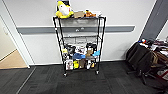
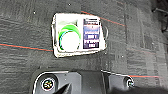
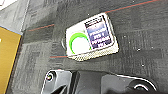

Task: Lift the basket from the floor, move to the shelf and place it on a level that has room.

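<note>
A small rectangular basket (image 2: 78,35) sits flat on the dark carpet floor (image 2: 22,65), seen from above in both wrist views. It has a white rim, and one woven tan side shows along its lower edge in the right wrist view (image 3: 91,37). Nothing touches it. Inside lie a round white object with a green ring (image 2: 69,38) and, beside it, a dark blue packet (image 2: 91,33) with white print too blurred to read. Together these two hide the basket's bottom.

In the left wrist view the basket's long axis runs roughly along a thin red line (image 2: 22,46) in the carpet, and the line passes out of sight under the basket's edge. In the right wrist view the basket sits slightly askew, with another red line meeting its far corner. A yellow-brown surface (image 3: 7,57), cut off at the picture's edge, lies well apart from the basket; what it is cannot be told.

A dark robot plate (image 2: 75,82) covers the near part of each wrist view. Neither set of jaws can be made out, so whether they are released or clenched cannot be told.

In the head view a tall black wire shelf (image 1: 79,42) stands against a pale wall. A yellow and white plush toy (image 1: 64,10) and other small items sit on its top tier. The second tier (image 1: 80,35) seems to hold a pale grey bin, though it is hard to make out. The lower tiers are crowded with items too blurred to name. A dark chair (image 1: 140,60) at the right is partly cut off.
</note>
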{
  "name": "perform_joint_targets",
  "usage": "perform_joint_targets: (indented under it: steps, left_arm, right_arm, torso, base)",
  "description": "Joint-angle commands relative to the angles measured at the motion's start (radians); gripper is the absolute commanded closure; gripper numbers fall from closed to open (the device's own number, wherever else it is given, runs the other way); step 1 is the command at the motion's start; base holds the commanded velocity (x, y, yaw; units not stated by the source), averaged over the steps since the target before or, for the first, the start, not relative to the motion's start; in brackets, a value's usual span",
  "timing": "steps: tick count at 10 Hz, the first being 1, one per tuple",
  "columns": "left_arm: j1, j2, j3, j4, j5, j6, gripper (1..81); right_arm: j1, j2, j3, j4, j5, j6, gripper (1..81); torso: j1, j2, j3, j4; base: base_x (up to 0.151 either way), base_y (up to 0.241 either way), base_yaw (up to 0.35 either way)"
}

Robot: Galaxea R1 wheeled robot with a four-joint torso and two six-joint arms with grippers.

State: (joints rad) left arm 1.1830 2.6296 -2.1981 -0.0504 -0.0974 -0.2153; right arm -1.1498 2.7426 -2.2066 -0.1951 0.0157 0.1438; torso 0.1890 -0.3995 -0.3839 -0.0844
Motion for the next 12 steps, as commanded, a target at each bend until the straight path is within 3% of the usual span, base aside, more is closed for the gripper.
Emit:
perform_joint_targets:
  steps: [1, 5, 6, 8, 9, 10, 11, 12]
  left_arm:
    - [-0.073, -0.022, 0.009, -0.058, 0.038, -0.006, 1.0]
    - [-0.073, -0.019, 0.009, -0.06, 0.038, -0.006, 1.0]
    - [-0.075, -0.019, 0.009, -0.06, 0.036, -0.006, 1.0]
    - [-0.073, -0.019, 0.009, -0.06, 0.038, -0.006, 1.0]
    - [-0.075, -0.019, 0.009, -0.06, 0.038, -0.006, 1.0]
    - [-0.073, -0.019, 0.009, -0.06, 0.038, -0.006, 1.0]
    - [-0.073, -0.019, 0.009, -0.06, 0.038, -0.006, 1.0]
    - [-0.073, -0.019, 0.009, -0.06, 0.038, -0.006, 1.0]
  right_arm:
    - [0.077, -0.016, 0.012, 0.008, -0.037, 0.003, 1.0]
    - [0.077, -0.015, 0.009, 0.008, -0.037, 0.003, 1.0]
    - [0.077, -0.016, 0.007, 0.006, -0.037, 0.003, 1.0]
    - [0.083, -0.015, 0.007, 0.009, -0.037, 0.008, 1.0]
    - [0.083, -0.018, 0.007, 0.009, -0.036, 0.03, 1.0]
    - [0.087, -0.016, 0.004, 0.009, -0.036, 0.033, 1.0]
    - [0.095, -0.016, 0.002, 0.011, -0.036, 0.033, 1.0]
    - [0.106, -0.016, 0.002, 0.013, -0.037, 0.033, 1.0]
  torso:
    - [0.062, -0.097, 0.0, 0.0]
    - [0.148, -0.234, 0.0, 0.0]
    - [0.17, -0.268, 0.0, 0.098]
    - [0.202, -0.319, 0.0, 0.11]
    - [0.22, -0.348, 0.0, 0.039]
    - [0.235, -0.374, 0.0, 0.064]
    - [0.248, -0.397, -0.077, 0.088]
    - [0.264, -0.422, -0.095, 0.097]
  base:
    - [0.0, 0.0, 0.0]
    - [0.0, 0.0, 0.0]
    - [0.0, 0.0, 0.0]
    - [0.0, 0.0, 0.0]
    - [0.0, 0.0, 0.0]
    - [0.0, 0.0, 0.0]
    - [0.0, 0.0, 0.0]
    - [0.0, 0.0, 0.0]
